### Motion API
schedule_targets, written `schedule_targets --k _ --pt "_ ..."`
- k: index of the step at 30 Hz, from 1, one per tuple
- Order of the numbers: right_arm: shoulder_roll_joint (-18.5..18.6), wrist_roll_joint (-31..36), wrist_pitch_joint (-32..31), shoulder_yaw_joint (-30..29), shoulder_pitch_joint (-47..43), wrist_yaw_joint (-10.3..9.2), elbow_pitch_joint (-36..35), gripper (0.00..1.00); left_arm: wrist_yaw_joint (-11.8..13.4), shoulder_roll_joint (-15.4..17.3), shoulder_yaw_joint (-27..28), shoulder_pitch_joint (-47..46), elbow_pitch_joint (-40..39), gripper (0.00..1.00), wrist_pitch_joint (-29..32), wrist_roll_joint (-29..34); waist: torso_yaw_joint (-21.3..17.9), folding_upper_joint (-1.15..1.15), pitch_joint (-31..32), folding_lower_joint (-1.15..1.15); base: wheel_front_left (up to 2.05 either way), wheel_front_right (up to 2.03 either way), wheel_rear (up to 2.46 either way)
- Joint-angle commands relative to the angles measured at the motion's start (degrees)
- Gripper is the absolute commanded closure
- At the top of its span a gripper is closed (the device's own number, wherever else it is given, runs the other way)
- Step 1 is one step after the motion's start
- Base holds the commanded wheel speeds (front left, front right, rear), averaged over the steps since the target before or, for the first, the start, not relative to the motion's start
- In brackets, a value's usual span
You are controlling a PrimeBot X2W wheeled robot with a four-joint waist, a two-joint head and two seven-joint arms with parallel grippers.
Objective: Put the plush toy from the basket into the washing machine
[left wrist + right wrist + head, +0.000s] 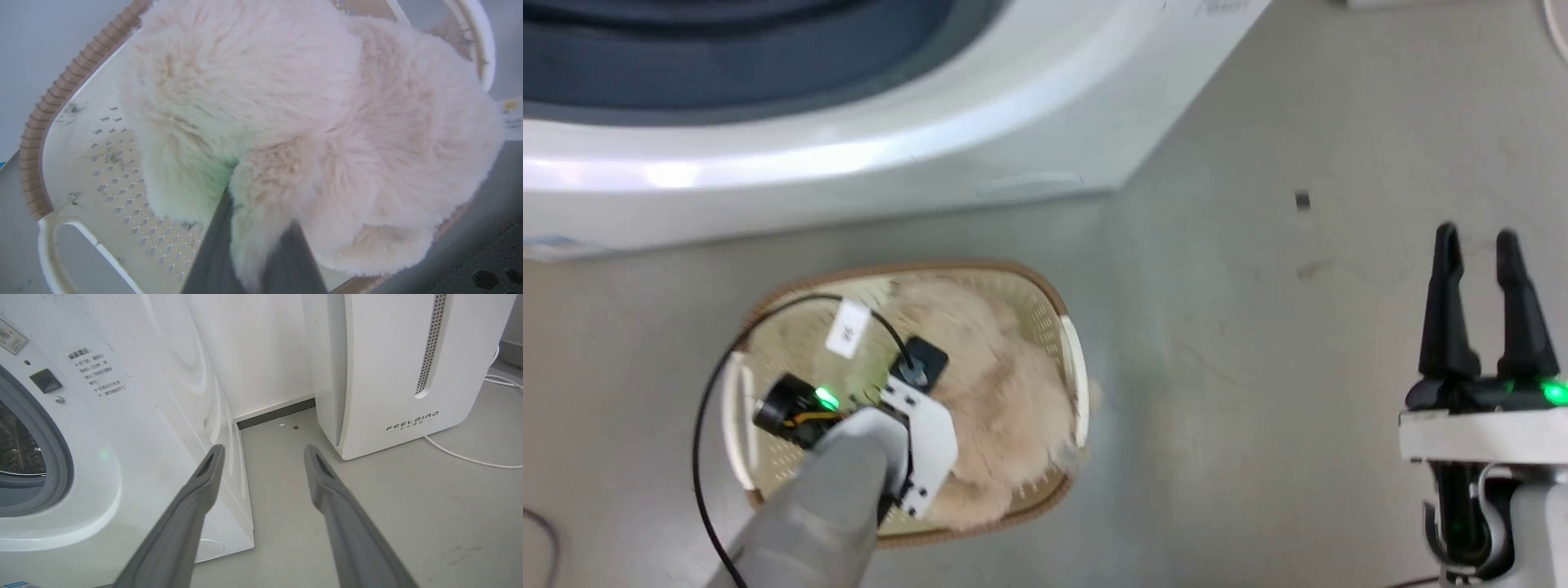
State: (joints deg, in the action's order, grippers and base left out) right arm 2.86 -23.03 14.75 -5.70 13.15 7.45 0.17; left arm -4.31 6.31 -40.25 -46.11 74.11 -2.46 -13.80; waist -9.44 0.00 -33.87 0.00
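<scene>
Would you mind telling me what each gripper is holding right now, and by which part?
The left gripper pinches a fluffy lobe of the plush toy, which lies in the basket. The right gripper is open, holding nothing.

Head cam looks steeply down on basket (1045, 304), washing machine (947, 143); L wrist cam close inside basket; R wrist low, faces washing machine front.

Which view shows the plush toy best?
The left wrist view: the plush toy is close, its fur and limbs plain. In the head view, the left arm covers part of it in the basket. The right wrist view faces the washing machine.
</scene>
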Motion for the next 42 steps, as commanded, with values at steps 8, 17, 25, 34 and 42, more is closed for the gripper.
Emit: schedule_targets --k 8,17,25,34,42 --pt "0.01 1.51 0.25 -0.65 -4.88 0.03 1.81 0.00 -0.42 -2.31 -0.49 3.85 -0.34 1.00 -8.45 -1.57 4.84 0.00 11.70 0.00 0.00 0.00 0.00" --pt "0.01 2.73 0.25 -1.20 -9.64 0.03 2.65 0.00 1.07 -3.21 0.77 7.30 -5.02 1.00 -12.35 -4.28 8.12 0.00 19.15 0.00 0.00 0.00 0.00" --pt "0.01 3.44 0.25 -1.37 -12.56 0.03 2.49 0.00 5.79 -0.40 5.28 13.36 -21.80 1.00 -12.52 -4.31 9.96 0.00 23.37 0.00 0.00 0.00 0.00" --pt "0.01 3.72 0.25 -0.92 -12.79 0.03 1.75 0.00 9.43 2.91 14.11 18.23 -38.00 1.00 -12.53 -3.79 9.79 0.00 23.30 0.00 0.00 0.00 0.00" --pt "0.01 3.51 0.25 -0.19 -10.65 0.03 0.96 0.00 10.54 3.96 23.25 15.90 -42.94 1.00 -12.54 -2.59 6.87 0.00 18.64 0.00 0.00 0.00 0.00"
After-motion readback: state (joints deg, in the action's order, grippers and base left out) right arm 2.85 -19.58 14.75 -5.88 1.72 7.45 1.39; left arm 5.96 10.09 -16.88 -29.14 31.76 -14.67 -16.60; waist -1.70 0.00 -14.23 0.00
